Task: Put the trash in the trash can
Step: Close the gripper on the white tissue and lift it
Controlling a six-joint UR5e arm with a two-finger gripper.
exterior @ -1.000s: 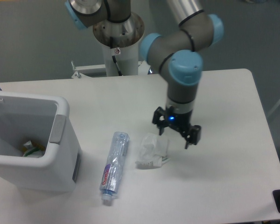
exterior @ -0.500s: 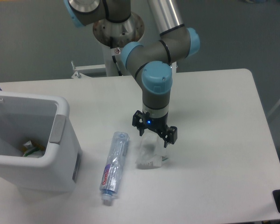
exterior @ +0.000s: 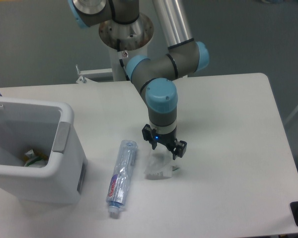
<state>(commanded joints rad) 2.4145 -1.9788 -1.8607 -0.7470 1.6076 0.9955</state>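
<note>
Gripper [exterior: 164, 147] at frame centre, fingers spread wide, poised directly above the wrapper [exterior: 160, 167] to straddle it; bottle [exterior: 120, 177] lies left, untouched, trash can [exterior: 64, 130] far left

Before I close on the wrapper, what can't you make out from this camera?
- Wrapper: its top is hidden behind the gripper; contact unclear.
- Trash can: cut off by the left edge; the wall hides most of the contents.
- Bottle: label print too small.

view: single (fixed) | high, front of table [exterior: 238, 99] | angled down toward arm base
</note>
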